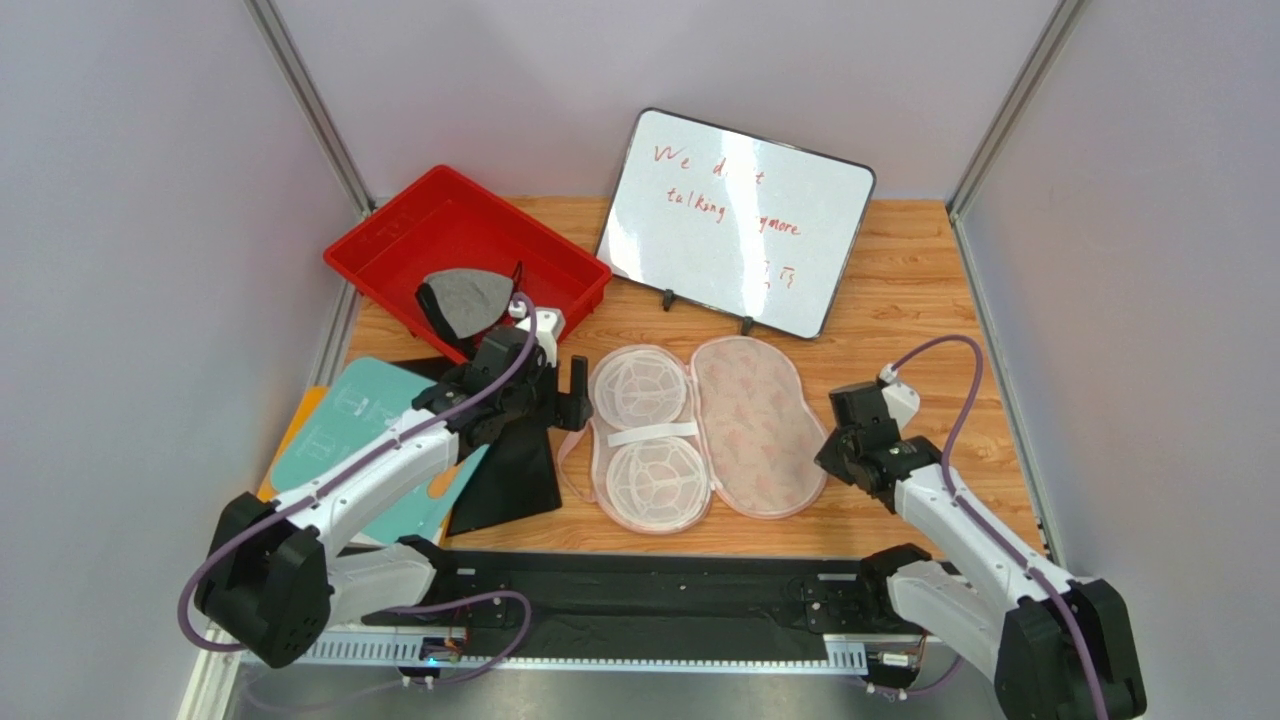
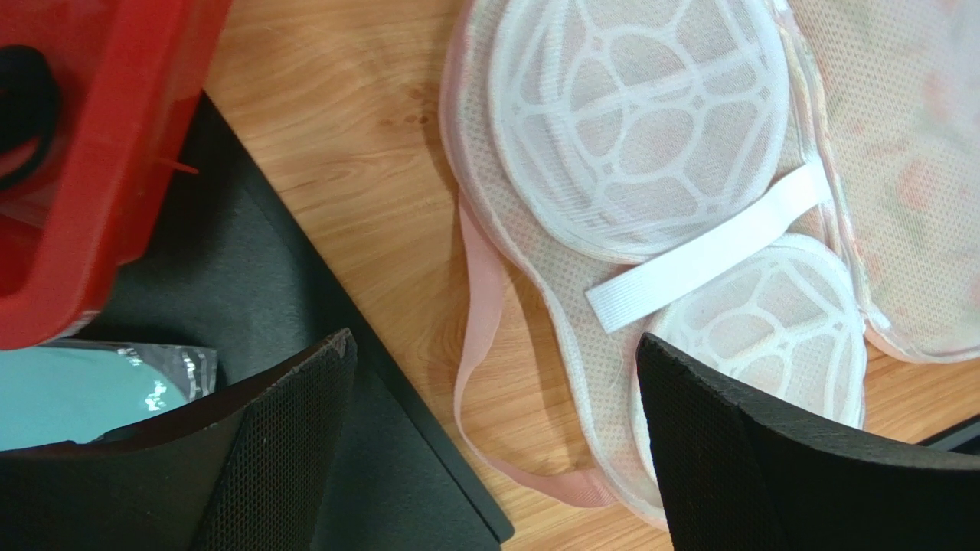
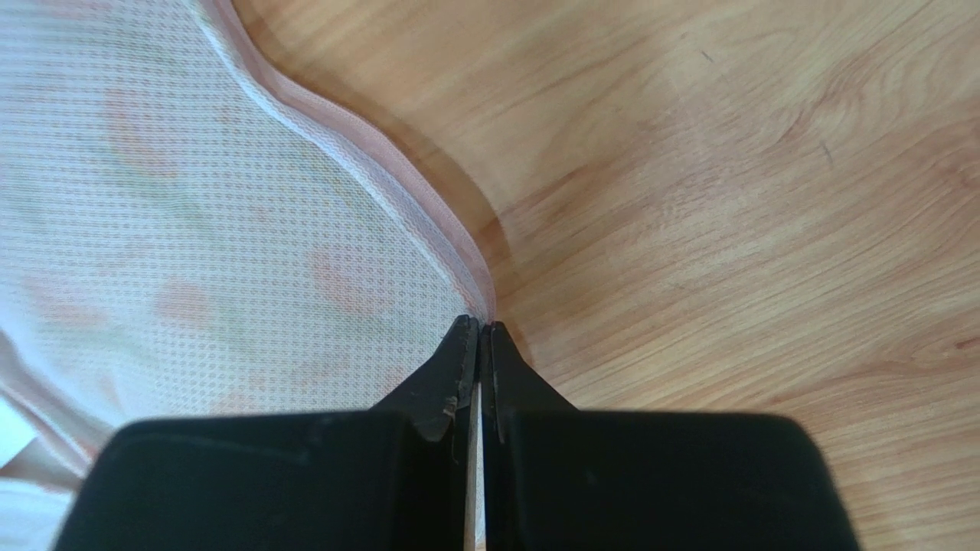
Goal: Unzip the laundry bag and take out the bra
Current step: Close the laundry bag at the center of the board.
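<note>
The laundry bag point(image 1: 759, 428) is light, limp mesh. Take its pink edging point(image 3: 454, 235) at your right claw's point(image 3: 477, 327) tips, pressed together; your left claw point(image 2: 495, 344) hangs spread.

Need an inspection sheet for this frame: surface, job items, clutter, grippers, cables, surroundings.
Surface: wooden table, grain visible.
Job's things: laundry bag unzipped, spread open flat at centre; bra lying in the red tray.
Clutter: whiteboard with red writing; teal board; black sheet.
Grippers: left gripper open, over the bag's left edge; right gripper shut, tips at the bag's pink edging, grip on it unclear.
Cables: purple cable along each arm, looping free.
Surroundings: grey walls, metal corner posts.
</note>
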Robot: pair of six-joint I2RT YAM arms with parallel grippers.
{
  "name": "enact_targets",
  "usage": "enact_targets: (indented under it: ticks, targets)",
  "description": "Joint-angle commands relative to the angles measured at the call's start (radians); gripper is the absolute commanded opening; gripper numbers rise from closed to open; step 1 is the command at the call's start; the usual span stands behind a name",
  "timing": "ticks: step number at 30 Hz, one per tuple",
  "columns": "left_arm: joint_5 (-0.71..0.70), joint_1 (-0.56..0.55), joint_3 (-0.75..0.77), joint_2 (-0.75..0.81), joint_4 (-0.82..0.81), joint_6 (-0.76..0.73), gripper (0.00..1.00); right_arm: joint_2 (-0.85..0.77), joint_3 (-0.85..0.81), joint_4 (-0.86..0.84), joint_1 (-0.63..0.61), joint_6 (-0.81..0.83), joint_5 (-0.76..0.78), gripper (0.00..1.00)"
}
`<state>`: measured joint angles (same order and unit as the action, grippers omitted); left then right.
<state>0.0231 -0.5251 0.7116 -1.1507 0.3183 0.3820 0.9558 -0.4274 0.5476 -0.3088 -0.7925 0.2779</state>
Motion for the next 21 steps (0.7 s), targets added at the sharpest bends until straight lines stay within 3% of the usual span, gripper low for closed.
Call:
enact_targets:
  ticks: [1,11,21]
  targets:
    - [0.028,-0.053,0.002,-0.047,-0.088,0.051,0.95,-0.061,-0.089,0.029,-0.01,0.027,0.018,0.0]
    - [0.08,-0.107,-0.015,-0.178,-0.173,0.1,0.95,-0.123,-0.185,0.015,-0.102,0.102,0.0,0.0]
    - [0.098,-0.122,-0.038,-0.264,-0.238,0.121,0.95,-0.193,-0.267,-0.029,-0.323,0.167,0.046,0.0]
